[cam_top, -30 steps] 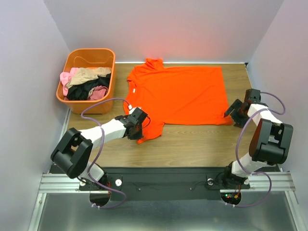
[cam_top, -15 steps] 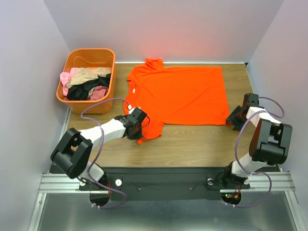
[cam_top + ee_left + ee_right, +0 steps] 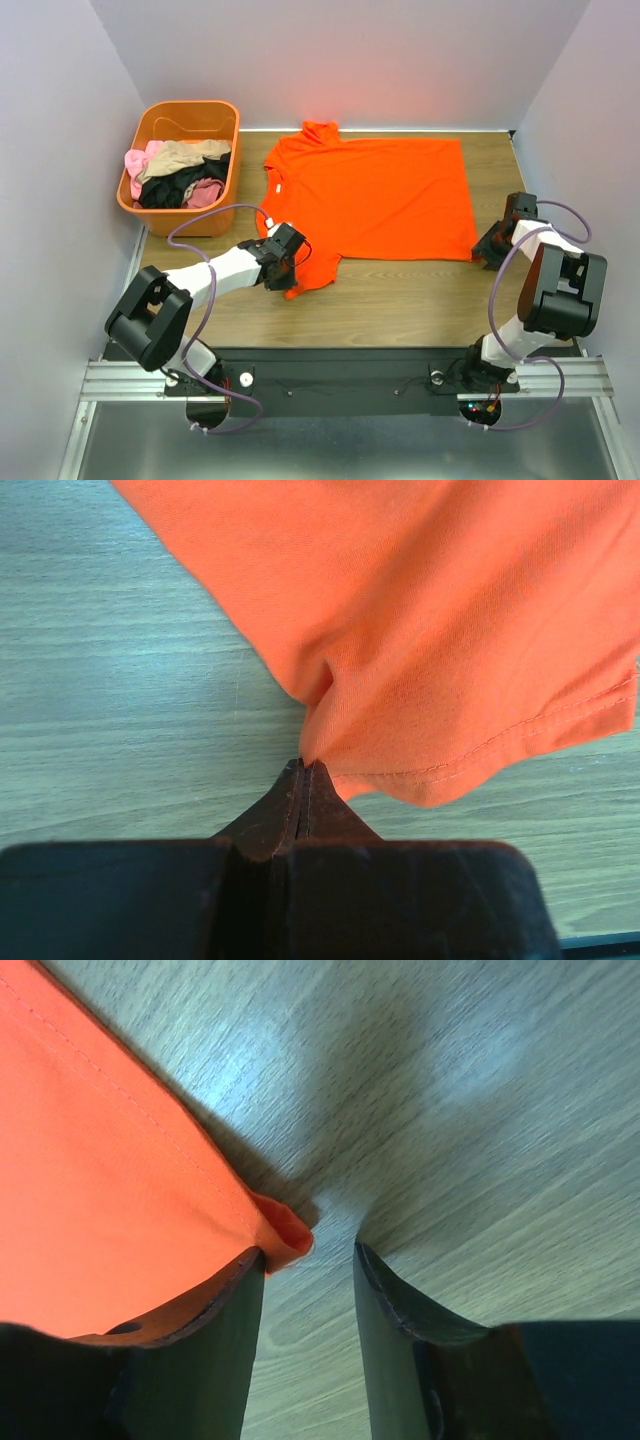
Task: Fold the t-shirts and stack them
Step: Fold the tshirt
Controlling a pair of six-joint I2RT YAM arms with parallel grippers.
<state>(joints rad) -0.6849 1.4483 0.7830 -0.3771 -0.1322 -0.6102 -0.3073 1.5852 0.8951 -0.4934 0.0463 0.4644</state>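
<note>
A bright orange-red t-shirt [image 3: 375, 195] lies spread flat on the wooden table, collar toward the left. My left gripper [image 3: 296, 262] is shut on the shirt's near left sleeve [image 3: 440, 680], pinching the cloth at its tips [image 3: 303, 765]. My right gripper [image 3: 483, 247] is open and down at the table, at the shirt's near right hem corner [image 3: 280, 1232]. One finger [image 3: 215, 1300] sits under or against that corner; the other finger [image 3: 395, 1305] is on bare wood beside it. Pink, tan and black t-shirts [image 3: 180, 172] lie bunched in a tub.
A rigid orange plastic tub [image 3: 215, 205] stands at the back left, touching the left wall side. Grey walls close in the table on the left, back and right. Bare wood [image 3: 400, 300] lies between the shirt and the near edge.
My right gripper has moved slightly nearer and lower onto the shirt's near right corner. The left gripper and the shirt have not visibly moved.
</note>
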